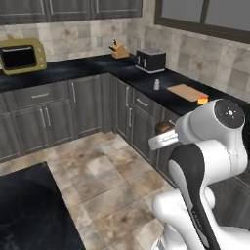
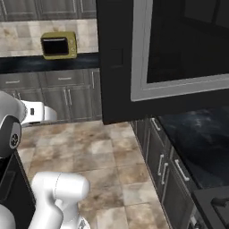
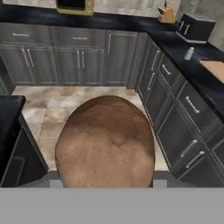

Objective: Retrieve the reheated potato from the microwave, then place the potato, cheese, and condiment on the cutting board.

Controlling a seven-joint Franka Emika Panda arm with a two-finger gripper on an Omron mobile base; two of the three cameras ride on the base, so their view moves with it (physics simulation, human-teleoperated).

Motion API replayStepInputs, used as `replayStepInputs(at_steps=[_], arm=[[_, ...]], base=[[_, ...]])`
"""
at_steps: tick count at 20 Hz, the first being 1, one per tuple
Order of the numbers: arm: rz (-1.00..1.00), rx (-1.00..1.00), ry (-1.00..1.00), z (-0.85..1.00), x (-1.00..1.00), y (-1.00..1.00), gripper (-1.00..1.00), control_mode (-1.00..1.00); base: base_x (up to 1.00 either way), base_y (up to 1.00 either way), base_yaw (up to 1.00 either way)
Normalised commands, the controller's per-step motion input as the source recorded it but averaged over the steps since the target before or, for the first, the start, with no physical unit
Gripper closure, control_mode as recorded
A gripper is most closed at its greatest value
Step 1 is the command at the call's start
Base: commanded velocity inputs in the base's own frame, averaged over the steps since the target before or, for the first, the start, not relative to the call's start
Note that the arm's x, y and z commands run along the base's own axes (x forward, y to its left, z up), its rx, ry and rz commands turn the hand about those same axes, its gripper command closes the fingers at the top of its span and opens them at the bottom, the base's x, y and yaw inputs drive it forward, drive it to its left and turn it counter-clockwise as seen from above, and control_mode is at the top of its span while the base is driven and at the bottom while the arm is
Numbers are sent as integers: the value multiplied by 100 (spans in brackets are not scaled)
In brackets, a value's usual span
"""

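My hand view has the potato [image 3: 106,142] large and close, pinched in the end effector [image 3: 105,181] above the floor [image 3: 52,107]. In the left base view I see the potato [image 1: 164,128] as a small brown lump at the arm's tip, in front of the cabinets below the board [image 1: 187,92]. On the desk [image 1: 146,78], the cheese [image 1: 202,100] touches the board's near corner; the shaker [image 1: 156,84] stands beyond the board, toward the toaster [image 1: 150,60]. The right base view shows the microwave [image 2: 165,53], door shut.

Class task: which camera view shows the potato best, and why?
The hand view: the potato sits large and close in the gripper. The left base view shows a small brown sliver beside the arm. I can't make it out in the right base view.
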Motion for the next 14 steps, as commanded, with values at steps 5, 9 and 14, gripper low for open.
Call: replayStepInputs(at_steps=[5,9,14], arm=[[0,0,0,0,0,0,100,100],[0,0,0,0,0,0,100,100],[0,0,0,0,0,0,100,100]], base=[[77,9,-7],[71,-3,-7],[61,-18,-15]])
